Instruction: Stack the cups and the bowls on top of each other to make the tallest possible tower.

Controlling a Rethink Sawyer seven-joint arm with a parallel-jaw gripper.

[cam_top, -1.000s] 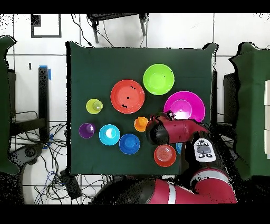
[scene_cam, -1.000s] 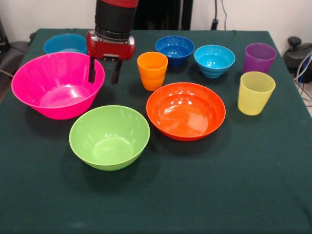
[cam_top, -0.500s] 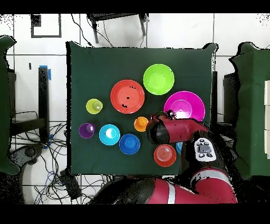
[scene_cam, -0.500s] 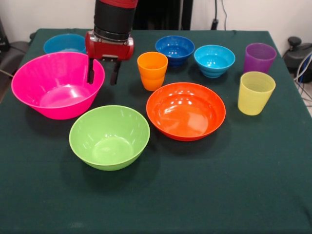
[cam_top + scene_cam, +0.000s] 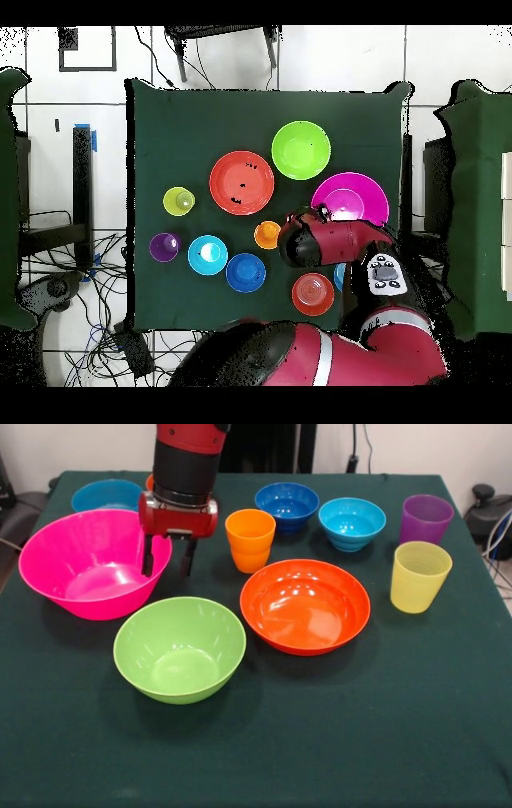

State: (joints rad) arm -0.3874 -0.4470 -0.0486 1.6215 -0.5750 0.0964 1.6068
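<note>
My gripper (image 5: 167, 562) is open and empty, its two fingers straddling the right rim of the big pink bowl (image 5: 72, 556). The lime green bowl (image 5: 179, 648) sits just in front of it. The shallow orange bowl (image 5: 305, 605) lies mid-table, with the orange cup (image 5: 250, 540) behind it. Along the back stand a blue bowl (image 5: 104, 496), a dark blue bowl (image 5: 286, 504) and a cyan bowl (image 5: 351, 522). The purple cup (image 5: 426, 518) and yellow cup (image 5: 420, 576) are at the right. A small orange bowl (image 5: 312, 294) sits near the arm. Each piece stands alone.
The dark green cloth (image 5: 360, 728) covers the whole table. In the overhead view the red arm (image 5: 340, 245) covers part of the pink bowl (image 5: 352, 195) and hides the gripper. Cables and chairs surround the table on the floor.
The gripper has come down a little and shifted slightly toward the pink bowl's rim. It stays open. No bowl or cup has moved.
</note>
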